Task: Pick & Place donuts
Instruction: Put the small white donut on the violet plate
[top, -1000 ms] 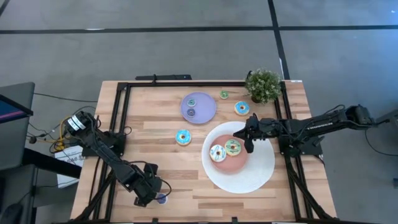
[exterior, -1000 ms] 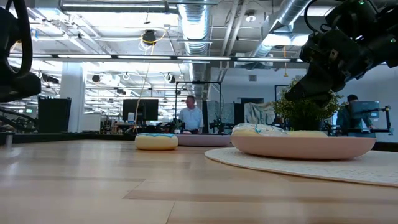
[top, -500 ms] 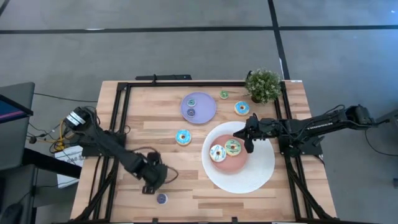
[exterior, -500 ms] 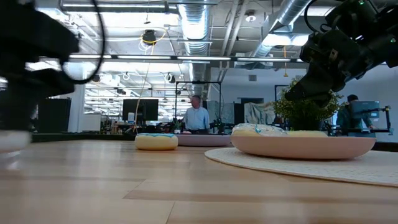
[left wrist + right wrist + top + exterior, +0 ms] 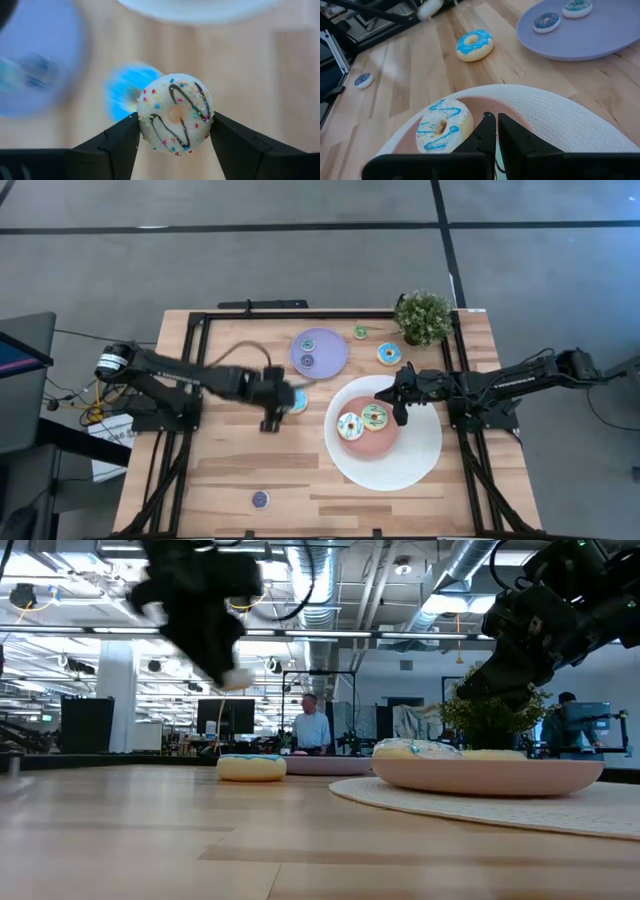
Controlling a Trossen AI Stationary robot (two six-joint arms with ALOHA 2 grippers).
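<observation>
Light wooden plank table with black metal frame rails along its edges. Directly on it: round lavender disc plate, large white round placemat with a pink plate on it, small potted green plant, blue-iced donut partly under the left arm, blue-iced donut near the plant, tiny green donut, tiny purple donut near the front edge.

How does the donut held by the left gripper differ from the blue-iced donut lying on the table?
The white sprinkled donut is clamped between the left gripper fingers, above the table; the blue-iced donut rests free on the wood. One has white icing with dark drizzle, the other plain blue. Both are toy rings.
</observation>
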